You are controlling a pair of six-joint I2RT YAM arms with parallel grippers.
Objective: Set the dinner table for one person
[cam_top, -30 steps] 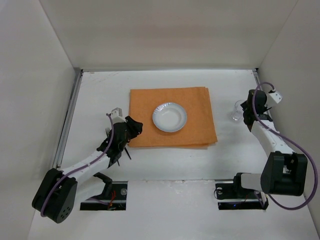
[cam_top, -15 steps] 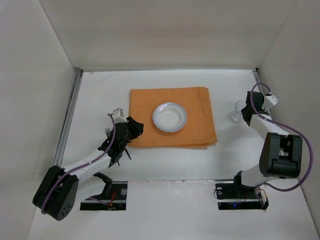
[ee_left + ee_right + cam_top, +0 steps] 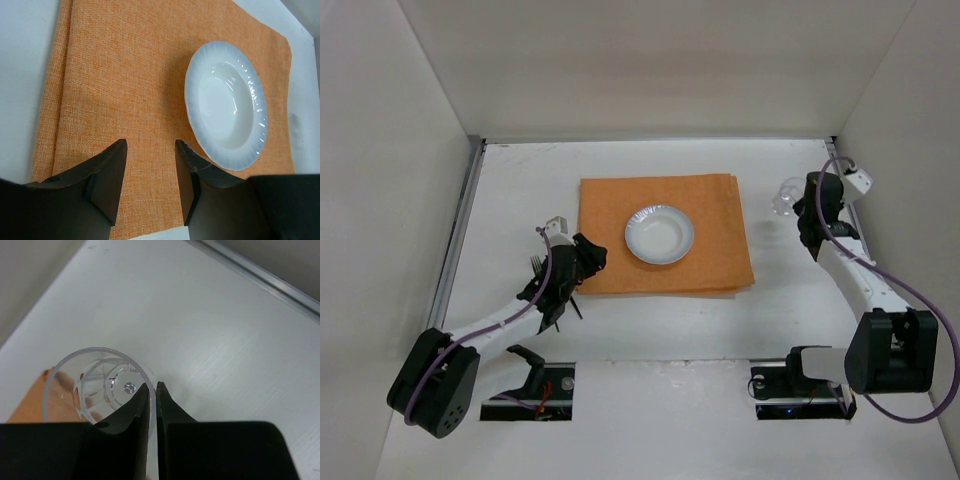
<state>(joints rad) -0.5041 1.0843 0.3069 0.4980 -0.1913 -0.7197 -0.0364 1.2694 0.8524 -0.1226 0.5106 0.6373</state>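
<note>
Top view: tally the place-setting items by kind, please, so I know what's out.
orange placemat: 1
white plate: 1
clear glass: 1, pinched at its rim by the right gripper
dark fork: 1, left of the placemat
Total: 4.

matte dinner table (image 3: 520,195), woven cloth placemat (image 3: 125,75), clear cup (image 3: 95,385)

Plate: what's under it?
The orange placemat: it shows on every side of the plate, which sits flat on it. The patch of cloth directly beneath the plate is covered, so whether anything else lies there cannot be seen.
</note>
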